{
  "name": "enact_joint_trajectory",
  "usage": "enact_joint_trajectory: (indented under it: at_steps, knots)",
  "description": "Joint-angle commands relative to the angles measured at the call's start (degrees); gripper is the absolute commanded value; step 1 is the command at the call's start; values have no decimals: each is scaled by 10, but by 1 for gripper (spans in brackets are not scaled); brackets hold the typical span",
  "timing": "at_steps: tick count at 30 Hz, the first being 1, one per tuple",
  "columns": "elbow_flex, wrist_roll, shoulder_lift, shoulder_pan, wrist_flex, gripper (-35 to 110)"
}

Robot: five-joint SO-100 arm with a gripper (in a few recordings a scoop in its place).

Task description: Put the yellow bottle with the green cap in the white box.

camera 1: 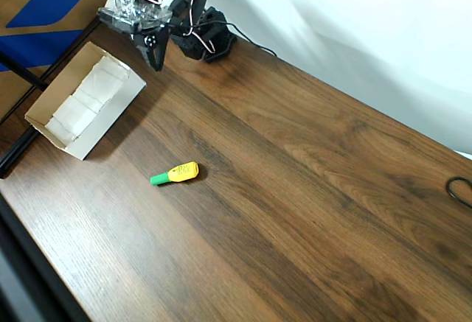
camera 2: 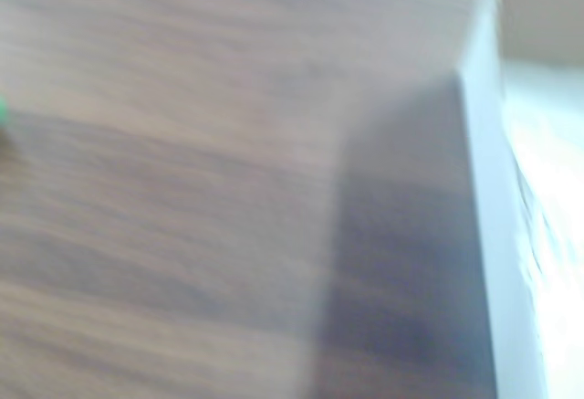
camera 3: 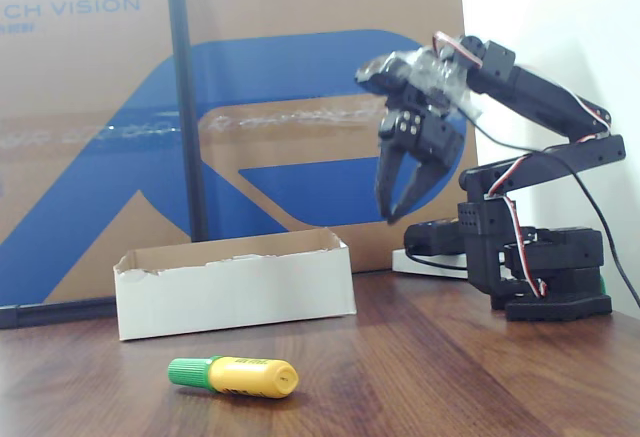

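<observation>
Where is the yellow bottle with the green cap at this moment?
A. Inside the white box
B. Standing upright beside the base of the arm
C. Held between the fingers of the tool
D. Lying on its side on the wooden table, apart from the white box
D: the yellow bottle with the green cap lies flat on the table, clear of the white box, while the tool hangs in the air above, with nothing between its fingers.
</observation>
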Motion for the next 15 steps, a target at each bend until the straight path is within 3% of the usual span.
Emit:
enact_joint_trajectory:
  at_steps: [1,8,15]
  knots:
    - [-53,11,-17,-11,4,0]
    - [-91,32,-67,-14,-5,0]
    - [-99,33,-112,-16,-77,0]
